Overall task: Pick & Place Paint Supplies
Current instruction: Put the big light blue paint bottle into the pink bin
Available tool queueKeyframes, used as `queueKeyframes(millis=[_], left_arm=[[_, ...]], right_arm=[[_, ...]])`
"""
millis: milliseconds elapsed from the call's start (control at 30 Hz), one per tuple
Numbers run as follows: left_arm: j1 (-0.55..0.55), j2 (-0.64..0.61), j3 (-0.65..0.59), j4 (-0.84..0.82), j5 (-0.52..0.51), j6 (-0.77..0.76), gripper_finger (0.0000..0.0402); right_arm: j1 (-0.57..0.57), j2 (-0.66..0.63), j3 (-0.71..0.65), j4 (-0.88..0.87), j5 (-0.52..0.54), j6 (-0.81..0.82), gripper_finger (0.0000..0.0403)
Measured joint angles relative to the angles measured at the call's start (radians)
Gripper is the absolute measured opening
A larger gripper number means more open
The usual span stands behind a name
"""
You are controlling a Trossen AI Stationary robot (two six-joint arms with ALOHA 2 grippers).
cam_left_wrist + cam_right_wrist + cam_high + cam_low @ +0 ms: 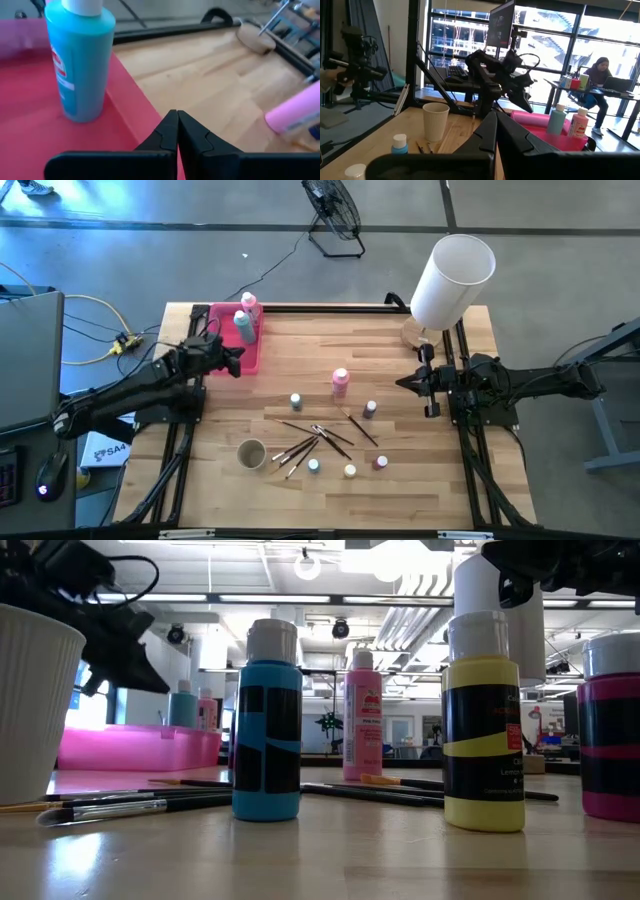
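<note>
A teal squeeze bottle (244, 328) and a pink one (248, 303) stand upright in the pink tray (222, 352) at the far left. A second pink bottle (341, 381) stands mid-table. Several tiny paint pots (296, 400) and thin brushes (315, 437) are scattered on the near half of the table. My left gripper (177, 121) is shut and holds nothing. It hovers over the tray's right wall (131, 116), just short of the teal bottle (80, 60). My right gripper (401, 383) waits shut at the table's right, above the wood.
A big white cylinder lampshade (450, 278) leans at the far right corner. A white ribbed cup (251, 453) stands near the brushes. Blue (267, 720), yellow (485, 725) and magenta (610, 735) pots stand close to the low camera. A person sits beyond the table (600, 75).
</note>
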Motion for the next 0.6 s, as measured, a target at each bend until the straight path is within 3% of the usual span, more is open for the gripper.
queueKeyframes(millis=[167,600], left_arm=[[-0.039,0.007,-0.031,0.044,-0.144,0.001,0.0000],[-0.037,0.243,-0.031,0.190,-0.171,-0.023,0.0000]], right_arm=[[0.000,0.000,0.000,0.000,0.000,0.000,0.0003],[0.000,0.000,0.000,0.000,0.003,-0.003,0.0003]])
